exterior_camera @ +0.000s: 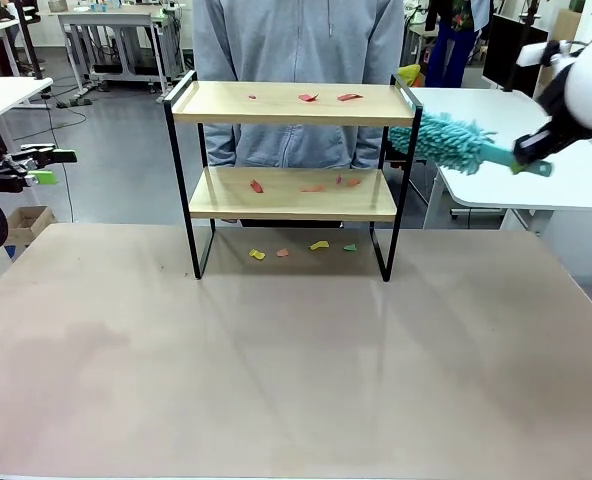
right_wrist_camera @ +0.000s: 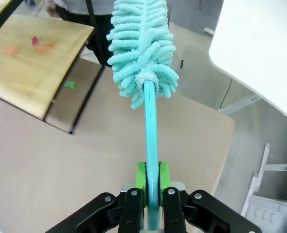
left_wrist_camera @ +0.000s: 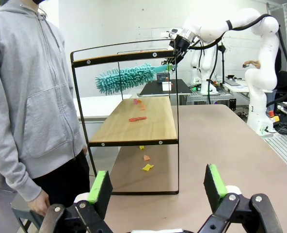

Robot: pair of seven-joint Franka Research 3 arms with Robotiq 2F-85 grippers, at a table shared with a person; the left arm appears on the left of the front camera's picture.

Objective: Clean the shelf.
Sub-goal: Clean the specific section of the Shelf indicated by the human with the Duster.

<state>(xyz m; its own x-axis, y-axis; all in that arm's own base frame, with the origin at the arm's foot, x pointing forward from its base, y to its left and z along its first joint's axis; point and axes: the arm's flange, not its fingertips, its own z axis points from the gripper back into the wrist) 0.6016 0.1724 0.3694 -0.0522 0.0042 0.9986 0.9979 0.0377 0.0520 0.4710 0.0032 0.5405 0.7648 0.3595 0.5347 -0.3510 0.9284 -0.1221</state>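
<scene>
My right gripper [right_wrist_camera: 151, 177] is squeezed tight on the thin blue handle of a fluffy blue duster [exterior_camera: 446, 140]. My left gripper [left_wrist_camera: 158, 187] holds nothing. Its two green fingers stand wide apart, and it hangs off the left edge of the table [exterior_camera: 296, 380].

The shelf [exterior_camera: 216, 102] stands near the far edge of the table, about in the middle. A person [exterior_camera: 296, 60] in a grey hoodie stands right behind it.

The fluffy end of my duster is by the right end of the shelf, close to the black side post and a bit lower than the top board. I cannot tell if it touches the post. It is not on either board.

I think the cleaning has hardly begun. Little red bits [exterior_camera: 308, 97] lie on the top board. More red and orange bits [exterior_camera: 257, 186] lie on the lower board. Some yellow, orange and green bits [exterior_camera: 319, 244] lie on the table under the shelf.

So both boards are left to do. I guess the top board comes first, since my duster is nearest to it.
</scene>
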